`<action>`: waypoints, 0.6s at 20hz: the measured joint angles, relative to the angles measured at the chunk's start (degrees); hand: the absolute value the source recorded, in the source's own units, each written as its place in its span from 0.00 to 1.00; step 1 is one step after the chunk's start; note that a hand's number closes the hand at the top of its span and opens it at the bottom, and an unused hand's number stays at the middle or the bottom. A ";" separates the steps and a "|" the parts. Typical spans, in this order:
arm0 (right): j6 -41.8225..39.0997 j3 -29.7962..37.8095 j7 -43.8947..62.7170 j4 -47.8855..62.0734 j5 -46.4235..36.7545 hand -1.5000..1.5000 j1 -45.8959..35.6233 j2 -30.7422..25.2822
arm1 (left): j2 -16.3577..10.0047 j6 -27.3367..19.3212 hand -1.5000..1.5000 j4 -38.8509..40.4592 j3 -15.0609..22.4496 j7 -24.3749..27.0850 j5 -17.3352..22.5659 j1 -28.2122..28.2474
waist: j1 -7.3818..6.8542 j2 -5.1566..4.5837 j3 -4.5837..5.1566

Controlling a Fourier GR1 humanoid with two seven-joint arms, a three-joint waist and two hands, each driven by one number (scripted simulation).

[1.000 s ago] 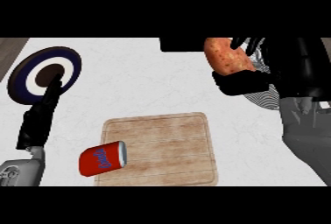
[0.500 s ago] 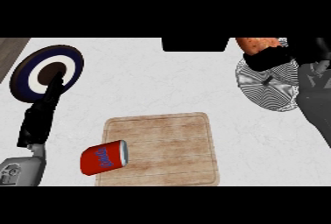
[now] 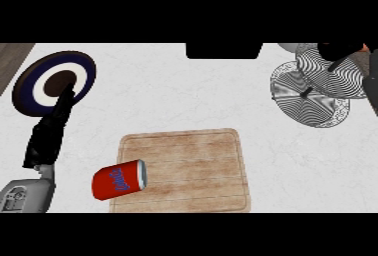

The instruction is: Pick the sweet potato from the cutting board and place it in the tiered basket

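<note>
At upper right, the right hand point(image 3: 336, 51) hangs over the tiered basket point(image 3: 310, 97) with a sliver of sweet potato point(image 3: 364, 47) beside it; its grip cannot be told. The left hand point(image 3: 50, 132) lies straight-fingered, tips over the plate point(image 3: 83, 75). A red can point(image 3: 118, 181) lies on the cutting board point(image 3: 192, 165).

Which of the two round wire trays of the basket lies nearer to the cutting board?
The lower-left tray, the one whose rim comes closest to the cutting board. The upper-right tray overlaps it and lies further away, toward the view's right edge.

The head view looks steeply down on the counter point(image 3: 192, 90), cutting board point(image 3: 193, 160) nearest its lower edge.
</note>
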State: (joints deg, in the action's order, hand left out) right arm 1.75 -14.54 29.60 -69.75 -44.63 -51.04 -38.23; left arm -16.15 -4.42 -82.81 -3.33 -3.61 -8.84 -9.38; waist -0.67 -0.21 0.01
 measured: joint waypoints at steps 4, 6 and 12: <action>-0.13 2.37 -6.50 4.72 -0.28 1.00 0.24 0.34 | 1.06 -0.64 0.50 -1.37 0.46 -0.55 -0.93 0.73 | 0.06 0.08 0.00; -0.96 3.76 -9.74 7.54 0.41 1.00 -0.39 0.49 | 1.13 -0.48 0.50 -0.92 0.30 -0.51 -1.07 0.34 | 0.05 0.05 -0.01; -1.26 7.89 -18.32 15.84 2.81 1.00 -0.28 2.07 | 0.96 0.12 0.50 0.36 -0.60 1.06 -1.16 0.16 | 0.01 0.02 0.00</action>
State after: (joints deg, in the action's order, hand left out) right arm 0.49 -6.65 11.28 -53.91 -41.82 -51.31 -36.16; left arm -15.19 -4.30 -82.45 -3.93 -2.55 -9.99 -9.22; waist -0.66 -0.19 0.01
